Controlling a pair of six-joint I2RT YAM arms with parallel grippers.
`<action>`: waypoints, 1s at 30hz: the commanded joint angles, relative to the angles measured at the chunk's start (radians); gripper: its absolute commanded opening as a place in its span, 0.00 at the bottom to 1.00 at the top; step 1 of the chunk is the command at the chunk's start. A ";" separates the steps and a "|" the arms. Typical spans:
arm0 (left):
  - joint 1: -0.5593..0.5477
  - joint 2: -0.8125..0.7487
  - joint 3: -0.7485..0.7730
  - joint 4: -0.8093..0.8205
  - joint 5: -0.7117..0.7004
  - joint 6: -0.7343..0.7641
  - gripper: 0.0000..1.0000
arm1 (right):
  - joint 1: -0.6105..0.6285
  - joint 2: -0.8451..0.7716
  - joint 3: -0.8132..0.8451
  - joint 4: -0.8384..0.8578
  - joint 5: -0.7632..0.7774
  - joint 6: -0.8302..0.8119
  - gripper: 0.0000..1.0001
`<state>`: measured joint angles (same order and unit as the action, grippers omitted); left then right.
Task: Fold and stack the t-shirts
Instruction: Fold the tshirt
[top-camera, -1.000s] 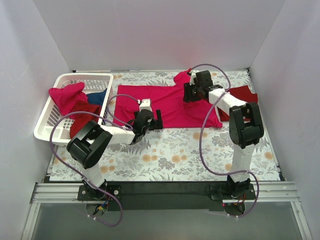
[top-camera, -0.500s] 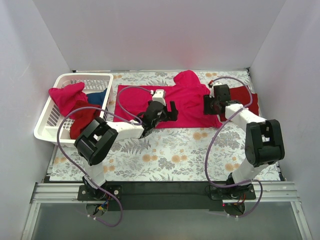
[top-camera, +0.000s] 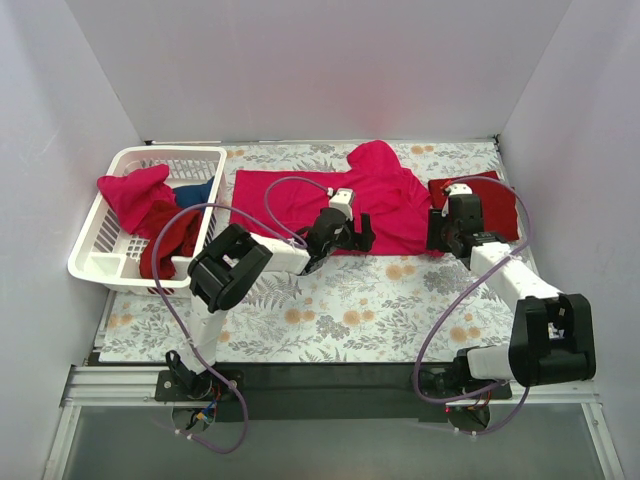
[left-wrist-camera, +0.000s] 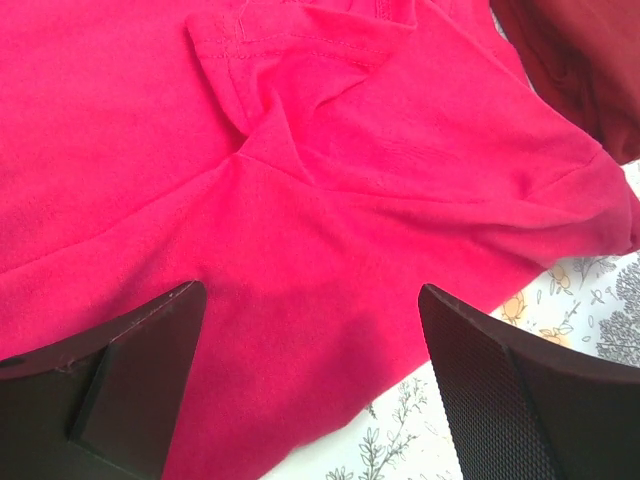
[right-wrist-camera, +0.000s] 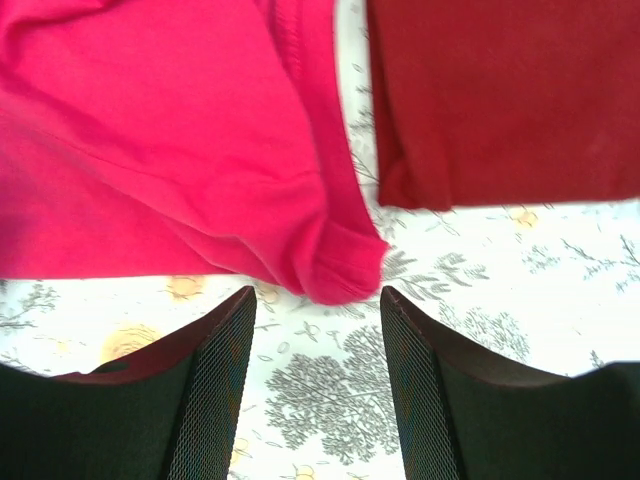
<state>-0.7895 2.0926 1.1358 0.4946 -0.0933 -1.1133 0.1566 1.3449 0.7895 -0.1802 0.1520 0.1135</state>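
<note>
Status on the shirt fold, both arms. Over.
Left end effector open over pink t-shirt. Right end effector open, empty, at its near corner. Shirt spread, far edge bunched. Maroon t-shirt beside, nothing blocking.

The bright pink-red t-shirt (top-camera: 400, 215) is showing as soft matt cloth, its stitched hem and creases reading clearly in the left wrist view. Beside it, the dark maroon-red t-shirt (top-camera: 495, 205) is looking like the same matt knit, lying smooth. The table cover (top-camera: 350, 310) is appearing flat and dull, with a floral print. The basket (top-camera: 170, 153) is gleaming faintly: white plastic lattice. The left gripper (left-wrist-camera: 310, 292) and right gripper (right-wrist-camera: 317, 295) are presenting black matt fingers (right-wrist-camera: 215, 390) with fine mesh-textured pads. The purple cables (top-camera: 298, 179) are looking smooth and slightly glossy, and the front rail (top-camera: 75, 385) is reading as bare metal.
</note>
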 joint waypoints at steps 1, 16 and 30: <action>0.001 0.003 0.019 -0.017 -0.023 0.029 0.81 | -0.022 -0.035 -0.041 0.016 0.032 0.006 0.48; 0.010 -0.005 -0.015 -0.010 -0.036 0.027 0.81 | -0.045 0.114 -0.003 0.036 -0.003 0.008 0.42; 0.048 -0.014 -0.044 -0.001 -0.026 0.030 0.82 | -0.065 0.203 0.019 0.079 -0.017 -0.023 0.26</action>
<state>-0.7704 2.1002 1.1202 0.5388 -0.1066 -1.0996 0.0971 1.5261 0.7639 -0.1455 0.1429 0.1135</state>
